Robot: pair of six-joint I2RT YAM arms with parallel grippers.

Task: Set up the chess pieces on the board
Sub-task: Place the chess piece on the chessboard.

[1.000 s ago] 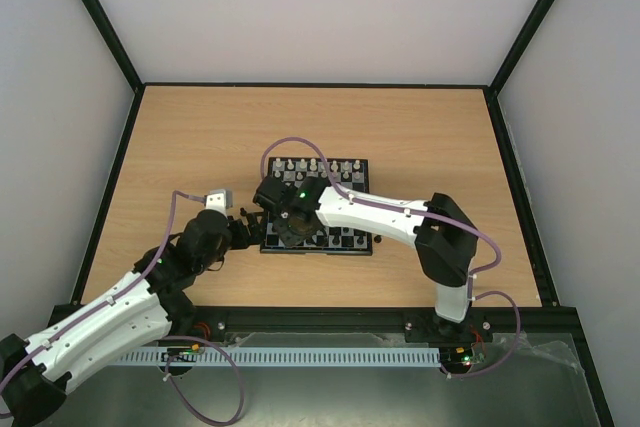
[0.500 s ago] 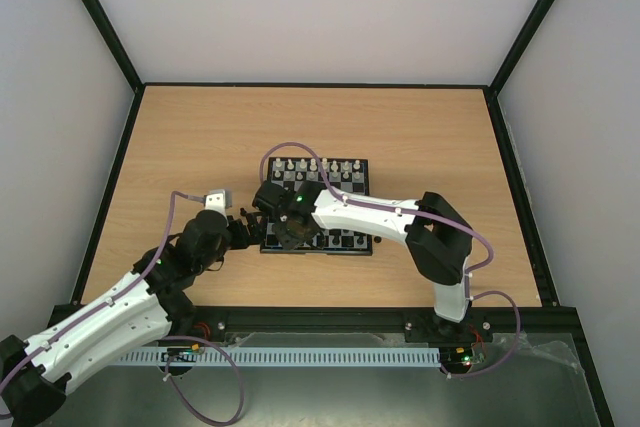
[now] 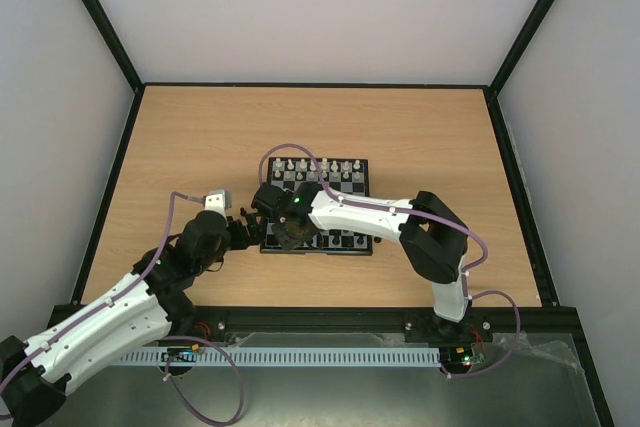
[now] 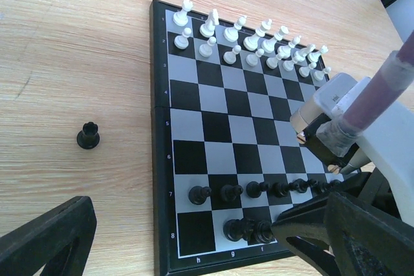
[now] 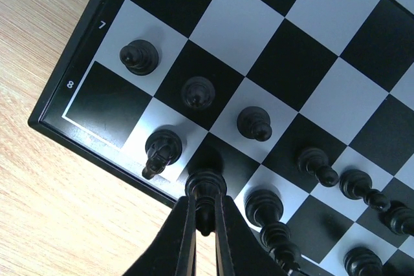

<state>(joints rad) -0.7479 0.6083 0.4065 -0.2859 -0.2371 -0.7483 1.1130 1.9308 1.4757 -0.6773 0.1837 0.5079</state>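
Where the board [image 4: 220, 127] lies: in the middle of the wooden table [image 3: 180, 137], black's side toward the arm bases; every place below is taken from it.
Right gripper [image 5: 205, 210]: over the board's near-left corner, jaws pinched shut on the head of a black piece [image 5: 206, 185].
Left gripper [image 4: 184, 224]: just off the board's left edge, jaws spread wide, holding nothing.
White pieces [image 4: 252, 40]: two rows along the board's far edge.
Black pawns [image 4: 259, 189]: a row one rank in from the board's near edge.
Black piece: third square from the corner in the near rank, beside a knight [image 5: 162, 150] (a bishop, I judge, from that place). Whether its base is seated I cannot tell.
Rook [image 4: 88, 136]: upright on the table, off the board's left edge. The near-left corner square stands empty.
Handling: light, stiff, smooth and top-heavy by my judgement, so easily toppled. Best nipped high on the head from straight above, with the jaws set across the gap between neighbours.
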